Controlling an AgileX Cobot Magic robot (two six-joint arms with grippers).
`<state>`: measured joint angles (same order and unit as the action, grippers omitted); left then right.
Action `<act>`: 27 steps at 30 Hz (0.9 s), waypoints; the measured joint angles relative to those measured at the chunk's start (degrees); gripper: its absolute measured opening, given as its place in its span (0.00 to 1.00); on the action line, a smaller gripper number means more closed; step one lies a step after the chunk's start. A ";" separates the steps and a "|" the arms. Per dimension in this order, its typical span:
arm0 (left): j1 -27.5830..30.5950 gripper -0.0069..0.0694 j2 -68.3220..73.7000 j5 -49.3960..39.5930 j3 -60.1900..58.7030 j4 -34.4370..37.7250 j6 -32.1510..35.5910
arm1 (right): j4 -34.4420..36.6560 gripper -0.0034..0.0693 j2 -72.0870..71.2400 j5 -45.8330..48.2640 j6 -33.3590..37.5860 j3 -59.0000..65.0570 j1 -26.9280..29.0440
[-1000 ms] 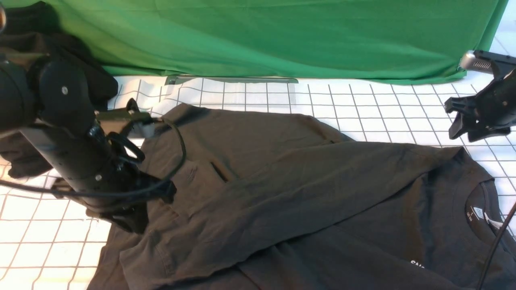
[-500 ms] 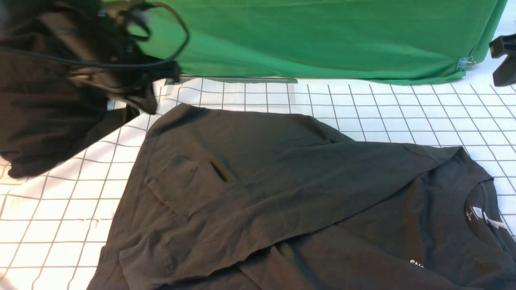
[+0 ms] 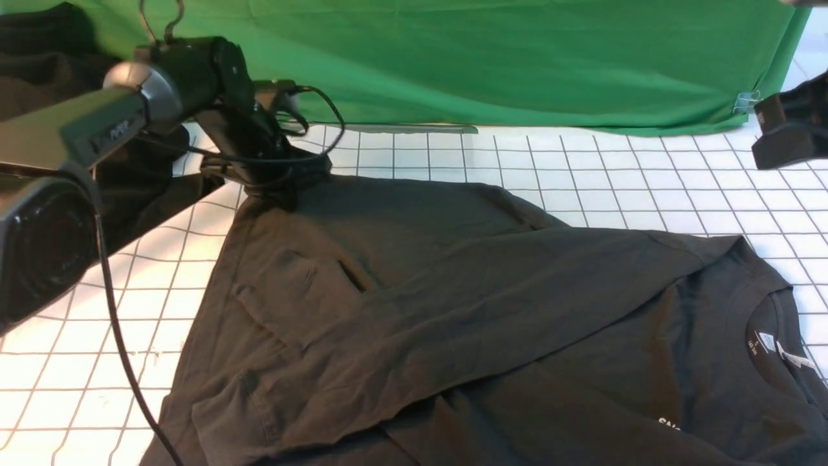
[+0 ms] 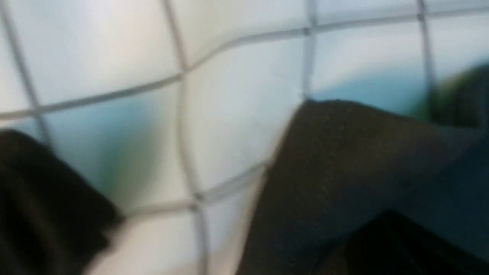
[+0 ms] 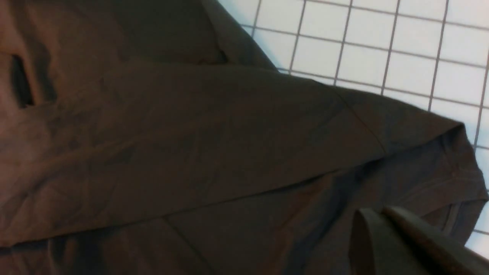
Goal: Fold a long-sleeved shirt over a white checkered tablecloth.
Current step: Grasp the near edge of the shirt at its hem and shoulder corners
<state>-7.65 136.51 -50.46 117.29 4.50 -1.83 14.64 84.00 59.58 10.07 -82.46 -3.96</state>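
Note:
The dark long-sleeved shirt (image 3: 485, 304) lies spread on the white checkered tablecloth (image 3: 614, 168), one sleeve folded across its body. Its neck label (image 3: 766, 342) and a bit of white print (image 3: 669, 424) show at the near right. My left gripper (image 3: 284, 191) is down at the shirt's far-left corner, jaws shut. In the blurred left wrist view its dark tip (image 4: 386, 215) sits over the shirt (image 4: 344, 160); I cannot tell whether cloth is pinched. My right gripper (image 3: 776, 139) hangs at the right edge; its fingers (image 5: 376, 212) are shut and empty above the shirt (image 5: 191, 152).
A green cloth backdrop (image 3: 485, 58) hangs along the far side, held by a clip (image 3: 744, 100). A rumpled heap of black cloth (image 3: 39, 71) lies at the far left behind my left arm. The arm's cable (image 3: 123, 362) dangles over the near-left tablecloth.
My left arm moved away from the shirt's near-left edge and swung to its far-left corner. The right gripper closed and drew back toward the right edge. The shirt lies as before.

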 joint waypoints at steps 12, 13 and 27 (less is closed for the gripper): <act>3.01 0.09 -4.87 -17.92 11.82 -3.75 0.36 | -0.06 0.08 -2.55 8.34 2.02 0.45 -0.11; 3.01 0.09 -5.30 -18.17 11.82 -3.53 0.62 | -0.06 0.08 -2.63 8.48 2.41 0.56 -0.19; -8.06 0.09 -56.35 -18.64 -45.65 -0.29 -1.59 | -0.37 0.15 -10.98 2.46 6.84 30.36 -25.09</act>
<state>-15.71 80.16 -69.11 71.64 4.21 -3.43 14.27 73.02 62.04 16.90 -52.10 -29.04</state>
